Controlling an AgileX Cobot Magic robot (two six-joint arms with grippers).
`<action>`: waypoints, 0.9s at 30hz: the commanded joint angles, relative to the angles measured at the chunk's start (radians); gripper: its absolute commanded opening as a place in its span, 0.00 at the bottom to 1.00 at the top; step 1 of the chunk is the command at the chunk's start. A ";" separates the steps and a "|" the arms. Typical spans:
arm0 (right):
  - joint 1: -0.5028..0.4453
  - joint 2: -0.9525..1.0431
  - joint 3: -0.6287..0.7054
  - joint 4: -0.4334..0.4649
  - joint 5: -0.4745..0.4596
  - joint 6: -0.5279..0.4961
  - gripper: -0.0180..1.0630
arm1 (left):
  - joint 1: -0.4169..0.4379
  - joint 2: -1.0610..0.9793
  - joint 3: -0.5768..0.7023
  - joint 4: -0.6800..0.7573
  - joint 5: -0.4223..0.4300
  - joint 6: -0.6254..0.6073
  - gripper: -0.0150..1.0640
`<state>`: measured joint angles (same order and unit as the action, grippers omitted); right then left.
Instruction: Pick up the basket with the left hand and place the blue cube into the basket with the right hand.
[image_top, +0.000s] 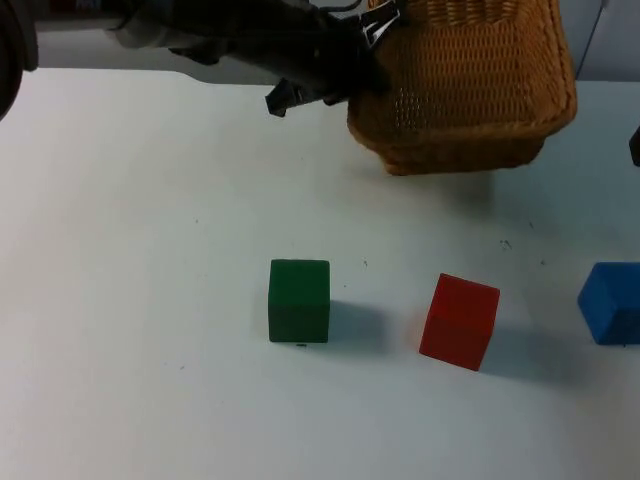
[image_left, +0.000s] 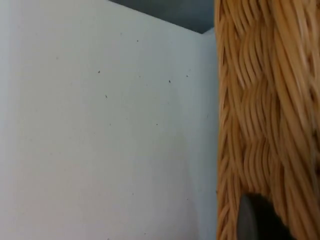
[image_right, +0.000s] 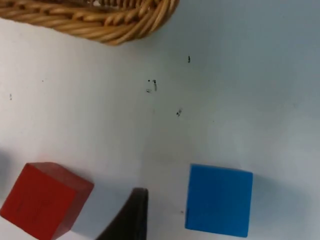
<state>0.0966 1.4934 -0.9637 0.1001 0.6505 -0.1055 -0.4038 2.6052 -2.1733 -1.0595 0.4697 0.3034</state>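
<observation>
Reaching in from upper left, left tool clamps basket; right tool's opening unclear.

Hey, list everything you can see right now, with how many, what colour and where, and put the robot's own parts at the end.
basket: one, tan wicker, at the far side of the table, tilted, at the left gripper
green cube: one, green, on the table, leftmost of the three cubes
red cube: one, red, on the table between the green and blue cubes
blue cube: one, blue, on the table at the right edge of the top view
table: one, white, under everything
left gripper: one, black, at the basket's left side
right gripper: one, black, above the table between the red and blue cubes
</observation>
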 joint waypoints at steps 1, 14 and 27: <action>0.005 0.000 -0.010 -0.024 0.002 -0.007 0.97 | 0.002 -0.047 -0.012 0.089 -0.003 -0.134 0.01; 0.005 0.000 -0.010 -0.021 0.002 -0.007 0.97 | 0.004 -0.224 -0.012 0.628 0.195 -0.521 0.01; 0.005 0.000 -0.010 -0.018 0.013 -0.003 0.97 | 0.004 -0.317 -0.010 0.694 0.309 -0.605 0.01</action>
<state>0.0966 1.4934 -0.9637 0.0826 0.6591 -0.1055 -0.3963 2.3181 -2.1733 -0.3926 0.7823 -0.2701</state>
